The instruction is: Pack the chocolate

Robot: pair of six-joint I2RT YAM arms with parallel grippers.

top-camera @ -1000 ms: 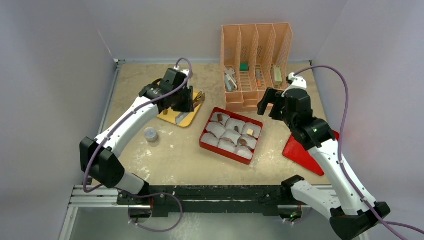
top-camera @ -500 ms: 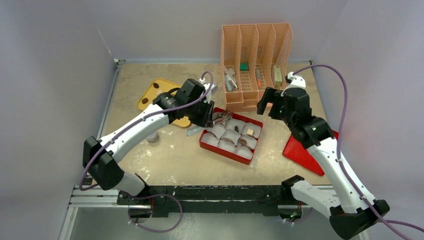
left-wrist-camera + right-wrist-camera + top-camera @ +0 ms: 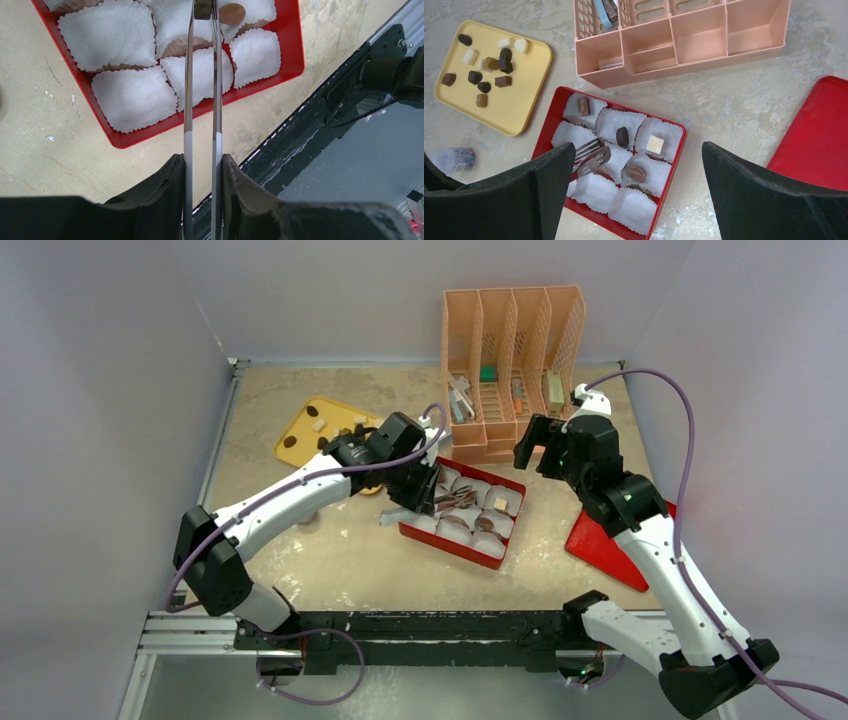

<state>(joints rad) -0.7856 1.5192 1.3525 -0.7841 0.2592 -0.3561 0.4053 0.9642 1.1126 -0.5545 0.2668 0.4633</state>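
My left gripper [image 3: 202, 161] pinches the tongs [image 3: 189, 75], their tips reaching ahead over the box [image 3: 295, 45]. My right gripper [image 3: 638, 148] is spread wide. Between its fingers I see four chocolates [image 3: 622, 136] in the cups [image 3: 596, 192], and the others lie left of them on the tray [image 3: 519, 115].

red box [image 3: 296, 50], yellow tray [image 3: 519, 100] (brown, white chocolate [image 3: 491, 63])

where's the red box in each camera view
Top external: red box mid-table, partly under the tongs.
Left wrist: red box across the upper half, behind the tongs.
Right wrist: lower centre, tongs over its left side.
Shared landmark: the tongs.
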